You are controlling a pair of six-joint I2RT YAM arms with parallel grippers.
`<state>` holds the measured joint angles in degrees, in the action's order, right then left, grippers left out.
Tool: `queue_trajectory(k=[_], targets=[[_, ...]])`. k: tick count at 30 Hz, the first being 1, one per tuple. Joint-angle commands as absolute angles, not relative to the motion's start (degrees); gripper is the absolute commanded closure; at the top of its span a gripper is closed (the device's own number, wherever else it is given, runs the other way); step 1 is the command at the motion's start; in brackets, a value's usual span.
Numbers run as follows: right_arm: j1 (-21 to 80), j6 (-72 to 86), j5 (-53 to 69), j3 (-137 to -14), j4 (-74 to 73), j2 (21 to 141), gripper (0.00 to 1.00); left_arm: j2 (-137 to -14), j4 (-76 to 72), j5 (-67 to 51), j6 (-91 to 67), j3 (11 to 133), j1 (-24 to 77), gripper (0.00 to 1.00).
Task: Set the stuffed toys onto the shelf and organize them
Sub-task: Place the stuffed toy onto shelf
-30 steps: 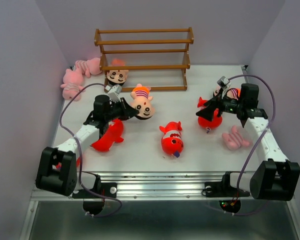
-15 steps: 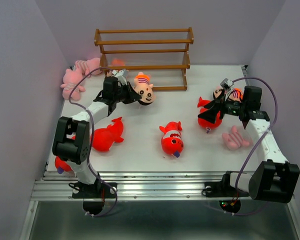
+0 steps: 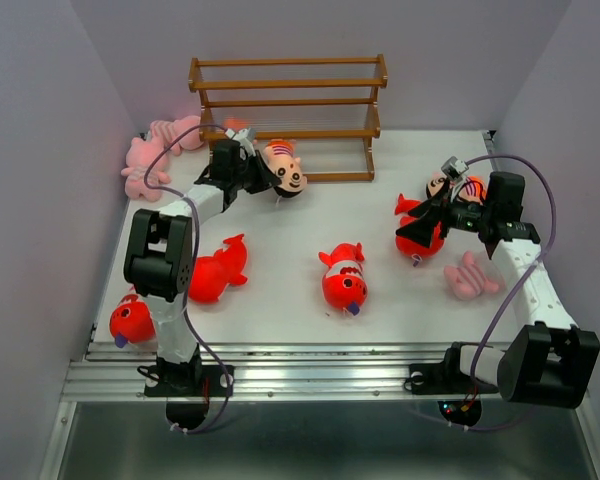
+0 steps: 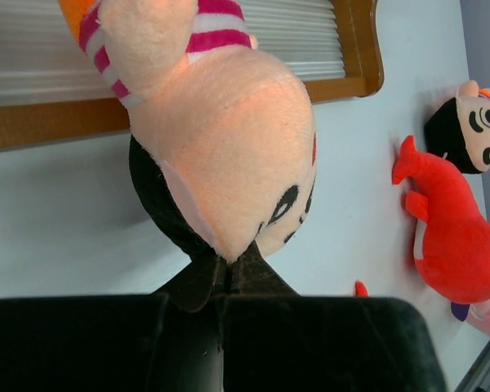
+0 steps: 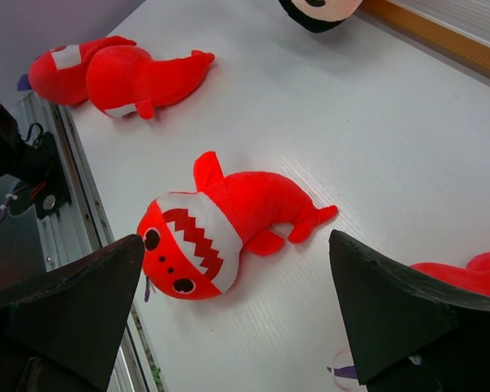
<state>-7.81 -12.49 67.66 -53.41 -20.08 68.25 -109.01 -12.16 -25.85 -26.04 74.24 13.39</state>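
Brown wooden shelf (image 3: 288,118) at upper centre of the overhead view: three railed tiers, open at the sides. At the left end of its lowest tier, a small orange-red shape (image 3: 238,125) behind the rails; on the tier or behind it, impossible to tell.

Just in front of that end, left gripper (image 4: 229,265) pinched together on the peach face of a boy doll (image 3: 285,172), with the doll's pink-and-white striped end toward the shelf.

At upper right, right gripper (image 3: 430,212) spread wide, holding nothing, above a red fish (image 3: 416,238) lying against a second doll (image 3: 443,185).

Loose on the white table (image 3: 280,230):
- pink toys (image 3: 152,160) at upper left beside the shelf
- left fish (image 3: 216,276) near the left arm
- corner fish (image 3: 130,320) at lower left
- centre fish (image 3: 343,282), white-banded
- lone pink toy (image 3: 468,276) at right
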Motion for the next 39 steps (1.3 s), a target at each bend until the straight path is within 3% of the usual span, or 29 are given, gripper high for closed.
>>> queue_trajectory(k=[1,26,31,35,39], targets=[[-7.82,-13.45,69.26,-53.09,-18.11,67.41,0.00,-109.50,-13.45,-25.66,-25.93,79.45,12.66,1.00],[-7.82,-14.06,70.40,-52.91,-18.11,67.85,0.00,-121.11,-7.30,-21.01,-24.17,95.97,12.22,0.96],[-7.82,-14.06,70.49,-52.82,-18.11,67.94,0.00,-122.16,-6.24,-20.22,-24.08,97.82,12.04,0.83],[-7.82,-14.24,70.40,-52.82,-18.11,67.85,0.00,-122.61,-5.28,-19.78,-23.91,98.61,11.95,0.65],[-7.82,-14.33,70.23,-52.82,-18.11,67.94,0.00,-122.78,-4.66,-19.51,-23.73,98.96,11.95,0.58]])
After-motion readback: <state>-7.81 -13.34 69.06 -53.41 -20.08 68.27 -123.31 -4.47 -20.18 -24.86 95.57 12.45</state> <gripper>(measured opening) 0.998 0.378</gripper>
